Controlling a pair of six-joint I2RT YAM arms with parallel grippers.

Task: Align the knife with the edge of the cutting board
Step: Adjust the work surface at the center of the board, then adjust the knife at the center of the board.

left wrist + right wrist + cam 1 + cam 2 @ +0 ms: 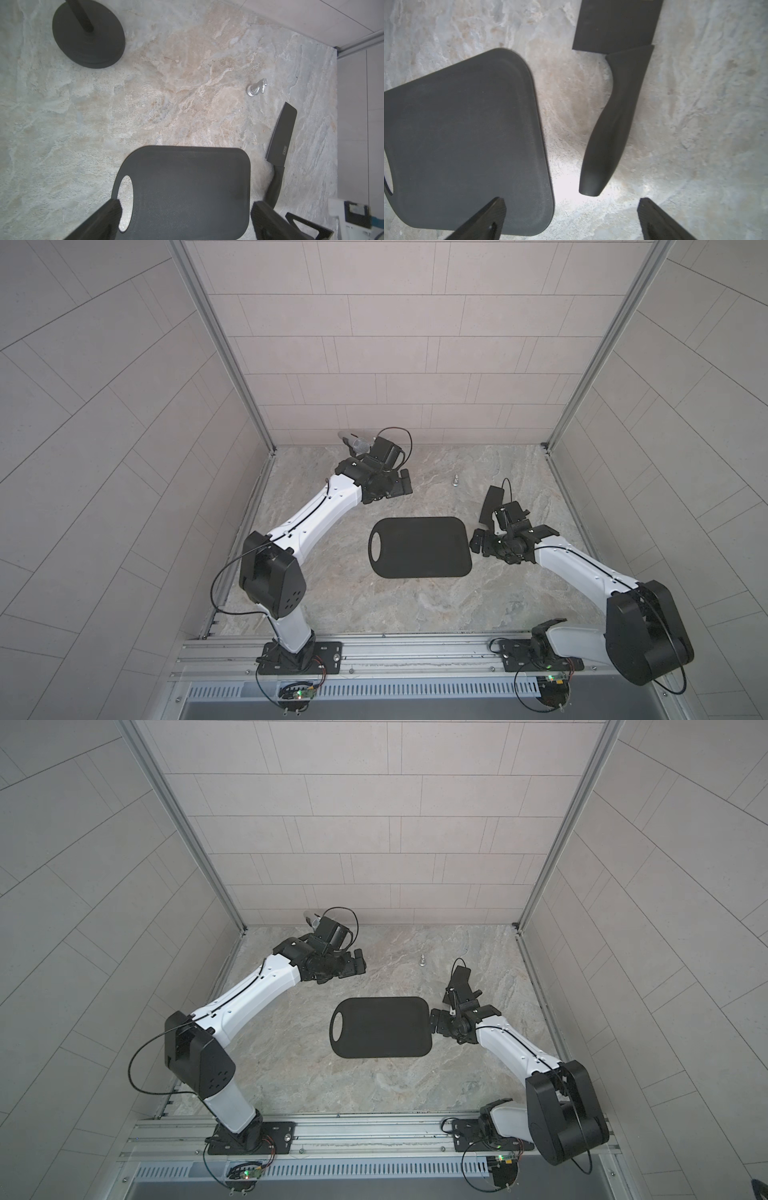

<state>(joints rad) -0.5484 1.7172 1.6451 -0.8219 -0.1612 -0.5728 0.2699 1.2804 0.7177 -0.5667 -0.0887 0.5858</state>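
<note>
Currently the cutting board (419, 547) lies flat near the centre of the stone-patterned tabletop (415, 605); its oval handle hole faces the left arm's side, and its plain short end faces the right arm.

The knife (281, 135) lies flat on the tabletop just beside that plain short end; it is apart from the board and not parallel to the edge. In the right wrist view the butt of the handle (610, 128) sits nearest the board, and the gap widens toward the blade (616, 22); the blade reaches past the board's far corner, toward the back wall.

The right gripper (571, 199) hangs low at the board's plain end; its jaws stand fully apart and grip nothing. One finger (488, 220) is over the board's corner, the other over bare stone; the handle butt lies just ahead of the gap between them. In both top views this gripper hides part of the knife.

The left gripper (186, 201) sits well above the table toward the back-left corner, well apart from the knife; its jaws are likewise spread wide and carry nothing.

Other items: a round black stand base (89, 37); a microphone (355, 441) behind the left gripper; a small silver figure (256, 89) standing on the stone near the blade tip.
</note>
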